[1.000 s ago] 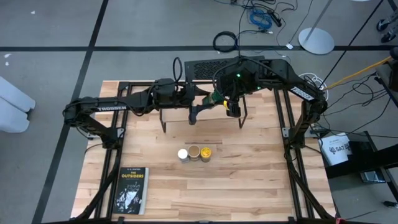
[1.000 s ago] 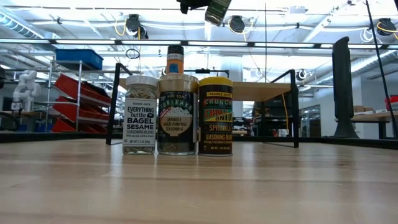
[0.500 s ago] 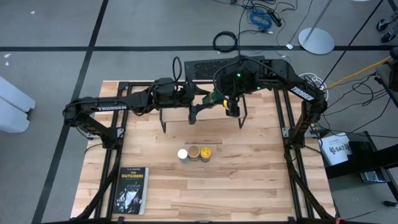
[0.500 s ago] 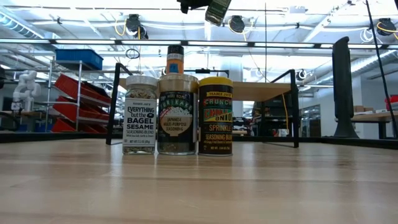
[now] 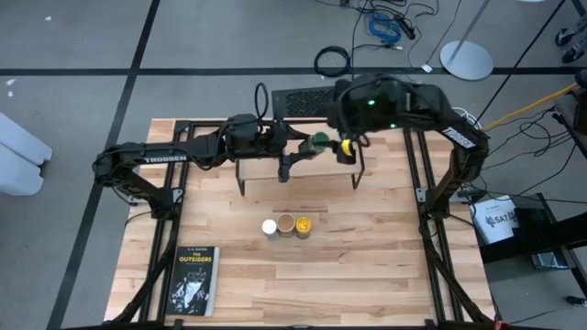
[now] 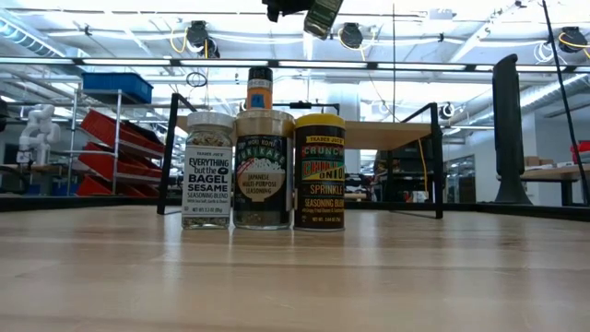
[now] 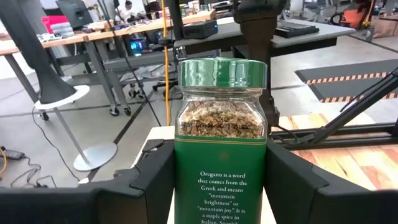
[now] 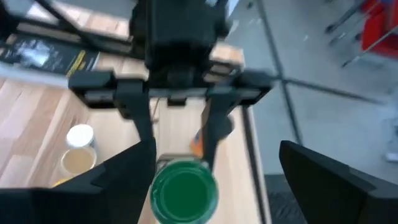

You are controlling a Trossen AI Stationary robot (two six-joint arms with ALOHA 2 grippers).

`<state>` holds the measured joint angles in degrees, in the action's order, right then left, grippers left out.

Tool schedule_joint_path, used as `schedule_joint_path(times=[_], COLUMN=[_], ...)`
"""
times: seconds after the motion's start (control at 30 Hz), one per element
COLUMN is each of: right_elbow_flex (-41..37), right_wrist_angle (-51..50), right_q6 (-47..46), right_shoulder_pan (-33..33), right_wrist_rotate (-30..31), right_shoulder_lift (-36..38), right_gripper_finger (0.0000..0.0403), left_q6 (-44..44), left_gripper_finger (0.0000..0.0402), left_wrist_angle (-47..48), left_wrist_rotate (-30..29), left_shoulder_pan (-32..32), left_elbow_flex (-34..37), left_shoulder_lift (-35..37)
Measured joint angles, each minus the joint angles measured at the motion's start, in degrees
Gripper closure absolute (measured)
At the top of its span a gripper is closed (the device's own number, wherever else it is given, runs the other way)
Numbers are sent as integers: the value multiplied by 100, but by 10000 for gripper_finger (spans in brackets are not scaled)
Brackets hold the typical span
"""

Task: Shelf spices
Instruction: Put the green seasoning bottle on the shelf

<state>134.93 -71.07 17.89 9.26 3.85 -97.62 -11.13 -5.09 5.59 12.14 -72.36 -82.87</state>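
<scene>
Holding the green-lid oregano jar (image 7: 221, 143) upright, the left pincer (image 5: 303, 156) is above the shelf (image 5: 298, 174). Right pincer (image 8: 211, 180) stands wide apart over the jar, not touching it. White-lid jar (image 5: 269, 227), tan-lid jar (image 5: 286, 225) and yellow-lid jar (image 5: 304, 224) wait together on the counter (image 5: 367, 266).

5 spice jars (image 6: 263, 171) (3 in a row on the table), 1 shelf (image 6: 387, 134), 1 book (image 5: 193, 280), 2 arms.

Left arm (image 5: 174, 158): showing dark matte links, with white "TROSSEN" lettering running along one segment. Right arm (image 5: 431, 110): showing the same dark finish, white lettering on its outer link, and a green indicator light glowing on the wrist housing. Fingers (image 7: 155, 180): appearing as flat, angular black plates in both wrist views.
</scene>
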Motion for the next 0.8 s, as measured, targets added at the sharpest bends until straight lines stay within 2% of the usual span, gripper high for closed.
schedule_joint_path(times=[0.17, 0.47, 0.6, 0.8], right_elbow_flex=[3, 11, -8, -483], right_wrist_angle=[175, -936, -1250, -974], right_q6=[-178, -635, -881, -871], right_shoulder_pan=[0, -48, -161, -303], right_wrist_rotate=[515, 305, 305, 282], right_shoulder_lift=[358, 856, 806, 724], right_gripper_finger=[74, 77, 103, 163], left_q6=[67, 224, 237, 329], left_gripper_finger=[195, 195, 195, 195], left_wrist_angle=[-8, -143, -251, -370], left_wrist_rotate=[26, 251, 394, 507], left_shoulder_pan=[29, 26, 11, 11], left_elbow_flex=[0, -7, -7, -7], left_shoulder_lift=[10, 162, 188, 186])
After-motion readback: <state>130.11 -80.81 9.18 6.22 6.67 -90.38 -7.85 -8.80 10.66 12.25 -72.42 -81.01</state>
